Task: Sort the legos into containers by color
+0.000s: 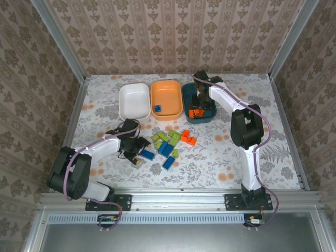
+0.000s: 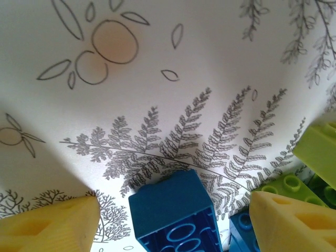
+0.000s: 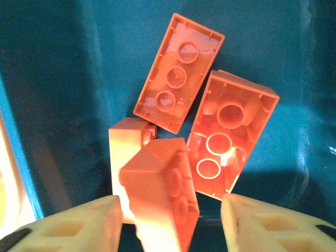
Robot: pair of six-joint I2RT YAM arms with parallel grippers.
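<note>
Fern-printed tablecloth (image 2: 157,79) spread under my left gripper (image 2: 170,207), whose fingers stood apart with a blue brick (image 2: 173,226) centred between them, touching neither. Its long axis seemed to run back toward the wrist, so a straight drop should straddle its narrow width. Green bricks (image 2: 286,184) lay just to the right. My right gripper (image 3: 170,215) hung over the teal bowl (image 3: 63,79), fingers parted, an orange brick (image 3: 163,194) loose between them.

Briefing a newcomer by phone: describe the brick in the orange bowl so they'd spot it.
On the table, far side, the orange bowl sits between the white bowl and teal bowl. Near its front left lies one blue brick, alone in it.
</note>
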